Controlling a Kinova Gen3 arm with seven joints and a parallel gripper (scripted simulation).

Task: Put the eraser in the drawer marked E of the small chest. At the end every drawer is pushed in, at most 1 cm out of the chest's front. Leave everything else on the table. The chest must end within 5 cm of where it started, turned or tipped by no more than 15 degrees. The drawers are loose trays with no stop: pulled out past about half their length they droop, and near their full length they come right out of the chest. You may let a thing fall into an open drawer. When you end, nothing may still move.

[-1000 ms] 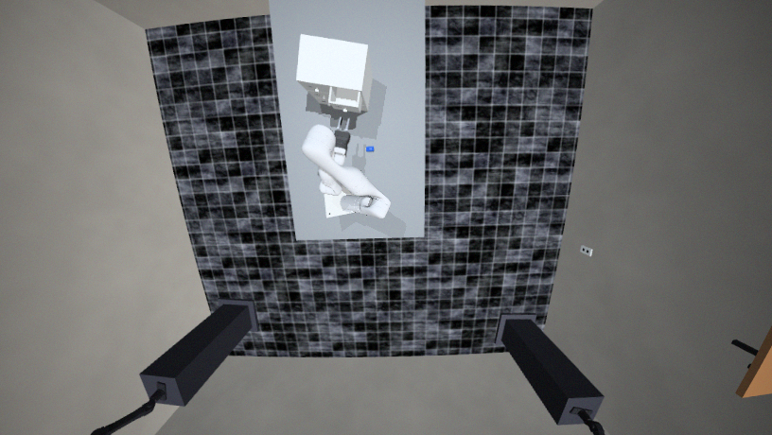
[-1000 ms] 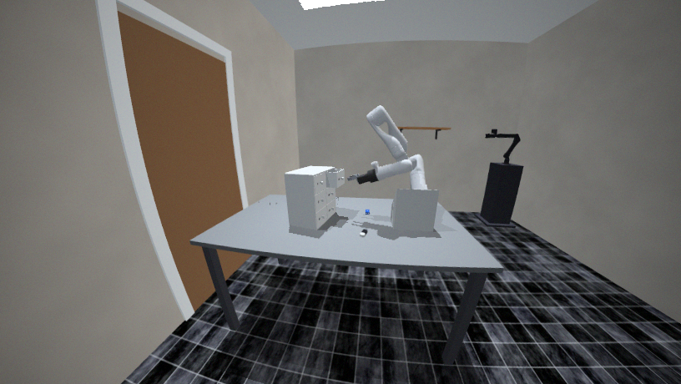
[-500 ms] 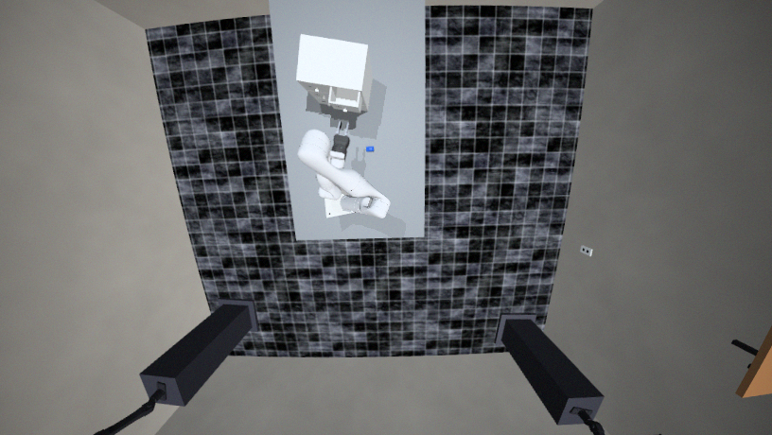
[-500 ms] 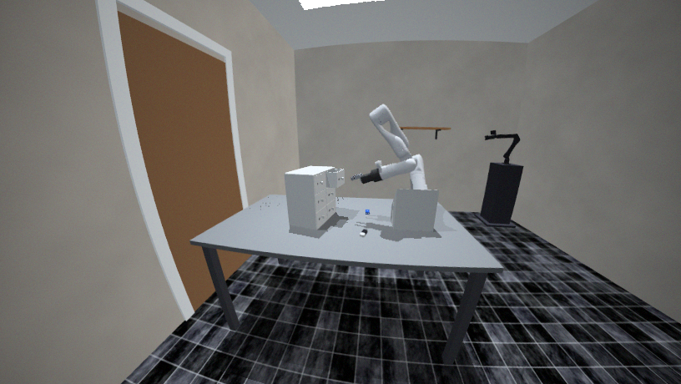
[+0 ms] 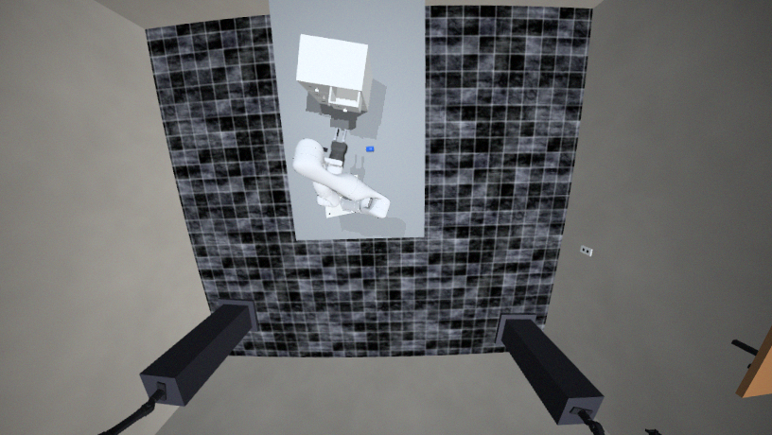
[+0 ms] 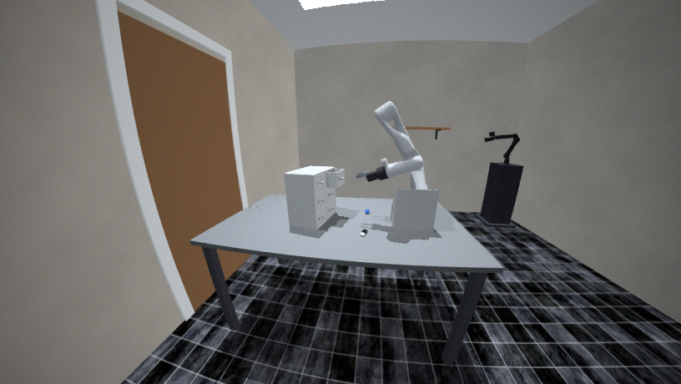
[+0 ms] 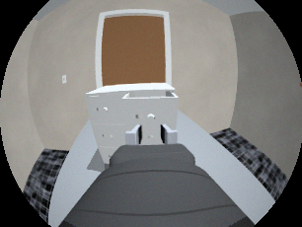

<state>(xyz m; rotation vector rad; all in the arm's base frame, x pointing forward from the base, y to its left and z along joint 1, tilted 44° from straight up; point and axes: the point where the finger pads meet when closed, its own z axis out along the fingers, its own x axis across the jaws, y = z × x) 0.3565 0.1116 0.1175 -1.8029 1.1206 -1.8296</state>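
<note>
Eraser (image 5: 325, 149) (image 6: 363, 232), seemingly black-and-white, lies inside the table edge (image 5: 416, 189) (image 6: 343, 261) (image 7: 61, 185); open pincer (image 5: 341, 130) (image 6: 357, 175) (image 7: 151, 131) stands clear of the drawer (image 5: 344, 106) (image 6: 339, 179) (image 7: 165, 107).

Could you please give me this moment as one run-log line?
white boxy chest: upper drawer out | black two-finger end effector: open, before it | small blue block: on table

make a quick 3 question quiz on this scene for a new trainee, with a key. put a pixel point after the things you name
1. True or false: the gripper (image 5: 341, 130) (image 6: 361, 174) (image 7: 151, 131) is holding the pulled-out drawer (image 5: 344, 102) (image 6: 339, 178) (image 7: 163, 111).
2. The small blue item (image 5: 369, 148) (image 6: 367, 211) lies: A) in the drawer, B) on the table (image 5: 399, 178) (image 6: 267, 238), C) on top of the chest (image 5: 332, 61) (image 6: 305, 200) (image 7: 113, 91).
3. Fill in: the pulled-out drawer is in the ____ row of the chest.

Key: 1. false; 2. B; 3. top
</note>
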